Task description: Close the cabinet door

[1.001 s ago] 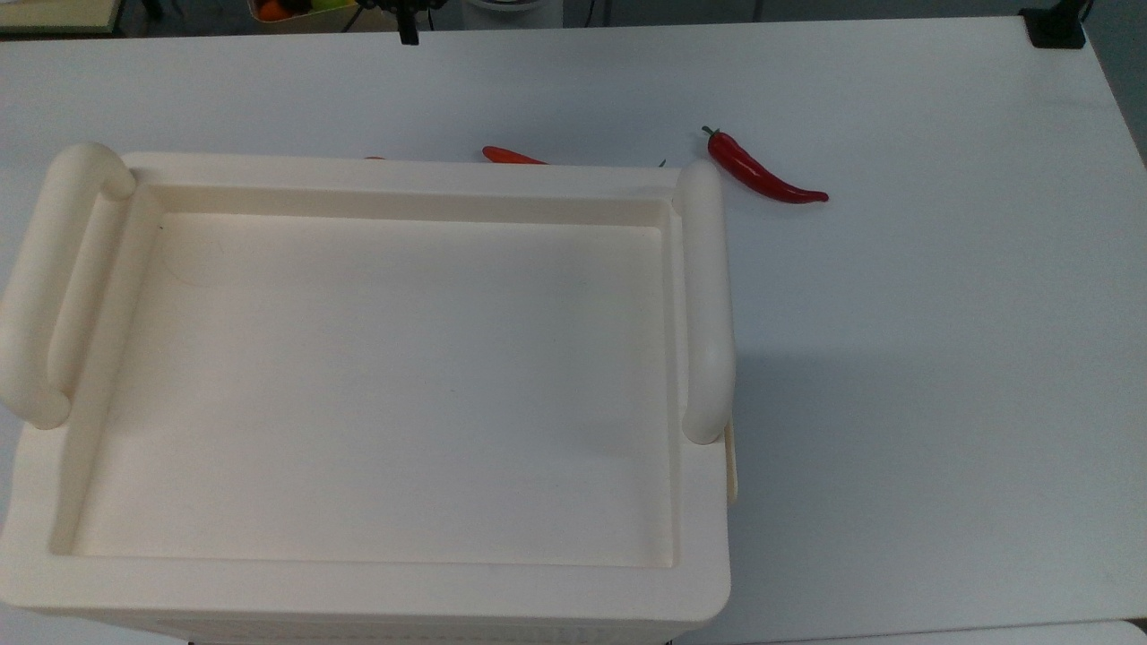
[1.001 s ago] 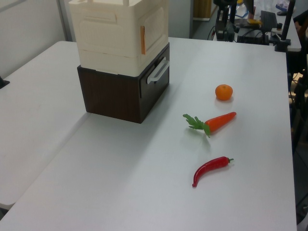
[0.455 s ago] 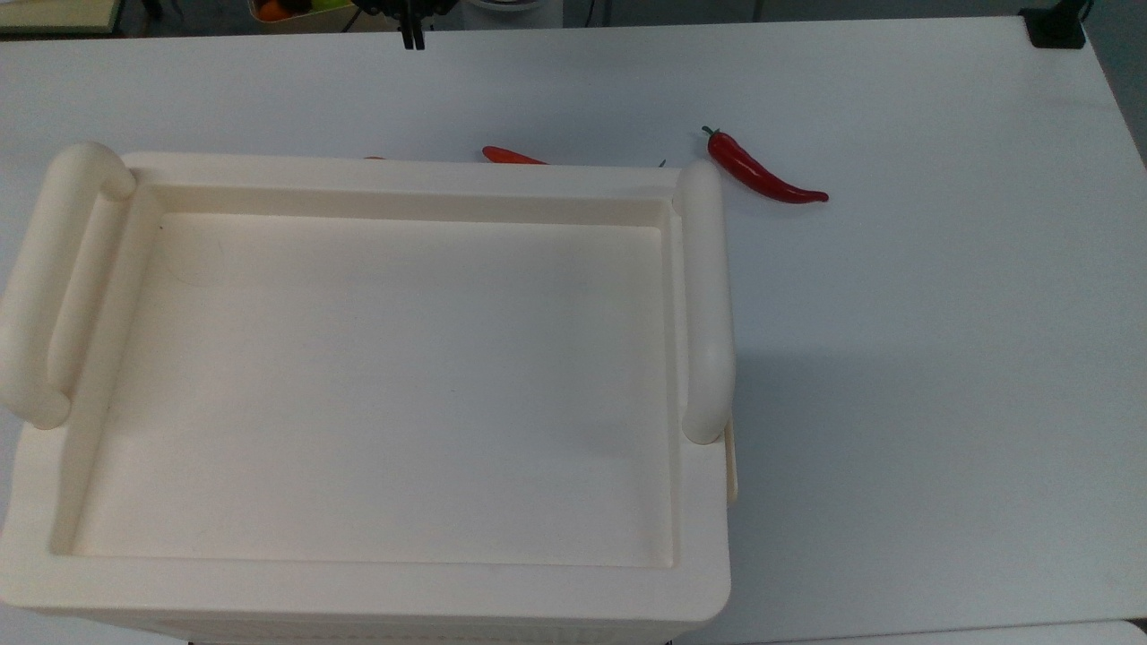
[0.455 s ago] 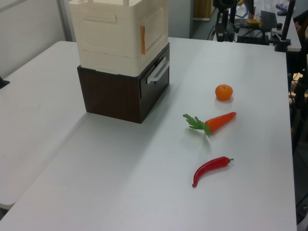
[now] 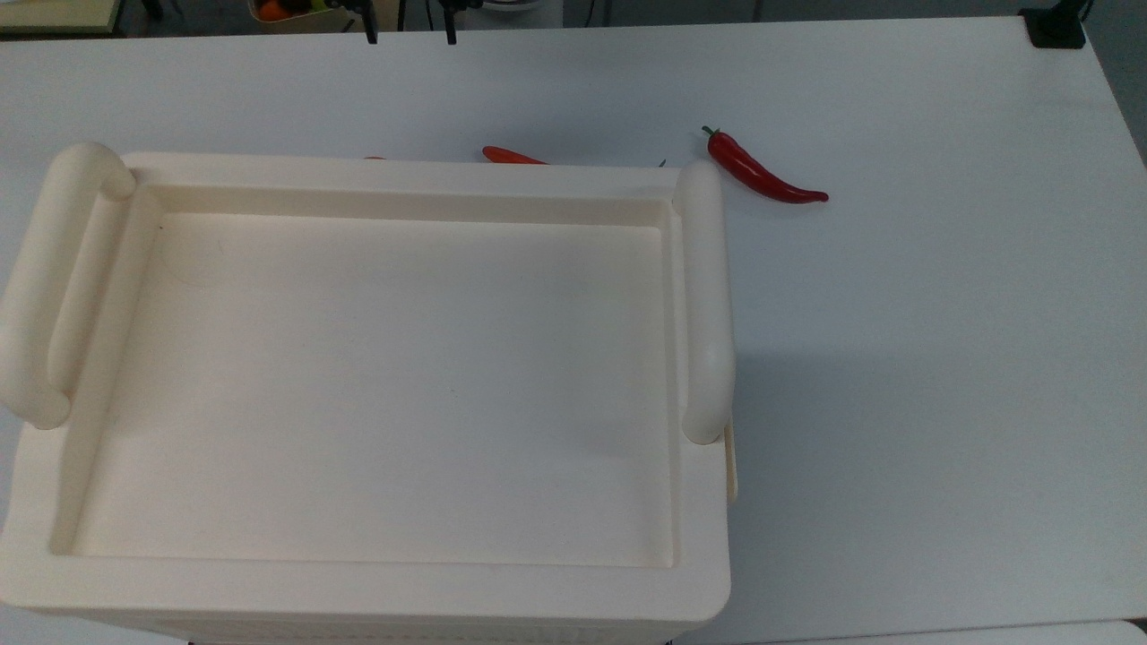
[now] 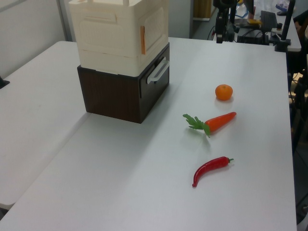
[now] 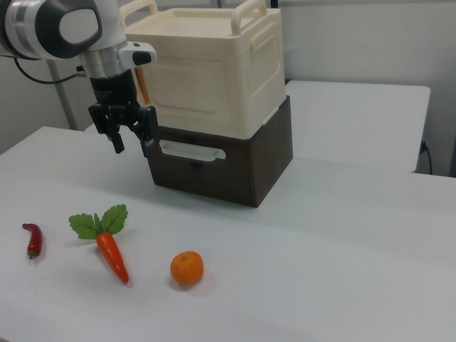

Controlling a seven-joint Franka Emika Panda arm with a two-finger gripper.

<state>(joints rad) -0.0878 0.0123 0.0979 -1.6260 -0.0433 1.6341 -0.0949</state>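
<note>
Right view: hand (image 7: 132, 136) hovering, fingers apart, beside dark brown cabinet door (image 7: 194, 84).
Light, stiff panel; likely needing push on free edge.

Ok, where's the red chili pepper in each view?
Top view: the red chili pepper lies upper middle, right of the cream box.
Left view: pepper lower right, below the carrot.
Right view: pepper far left, beside the carrot.
Shared landmark: the cream box.

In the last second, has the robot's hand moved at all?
Yes. In the top view the hand at the table's far edge went from fingers together to spread apart; it hardly shifted sideways.
</note>
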